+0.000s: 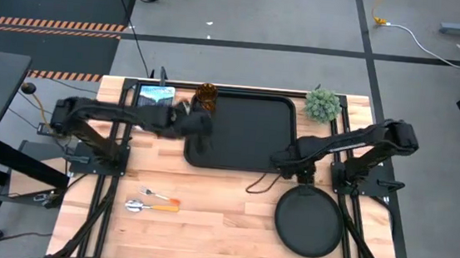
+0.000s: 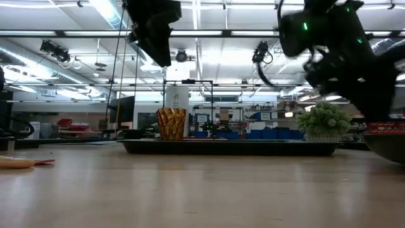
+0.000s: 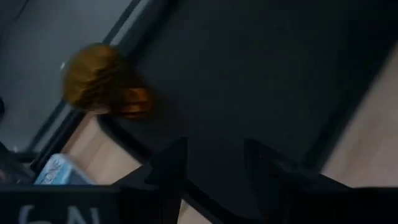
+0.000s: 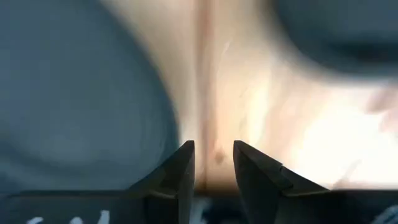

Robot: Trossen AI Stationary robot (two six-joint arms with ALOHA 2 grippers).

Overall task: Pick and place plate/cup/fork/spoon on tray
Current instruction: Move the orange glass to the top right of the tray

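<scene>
Plate (image 1: 309, 222), round, matte black and raised-rimmed, lies on the pale wooden table (image 1: 222, 220), apart from the large black rectangular tray (image 1: 242, 130). My right claw (image 1: 287, 161) hangs released between them, fingers parted and empty. My left claw (image 1: 201, 131) hovers open over the tray's left edge, near the amber patterned cup (image 1: 205, 95) in its corner. Orange-handled fork (image 1: 157, 195) and spoon (image 1: 150, 207) lie near the front. A green potted plant (image 1: 322, 104) and a blue-white card (image 1: 155, 95) stand behind.
</scene>
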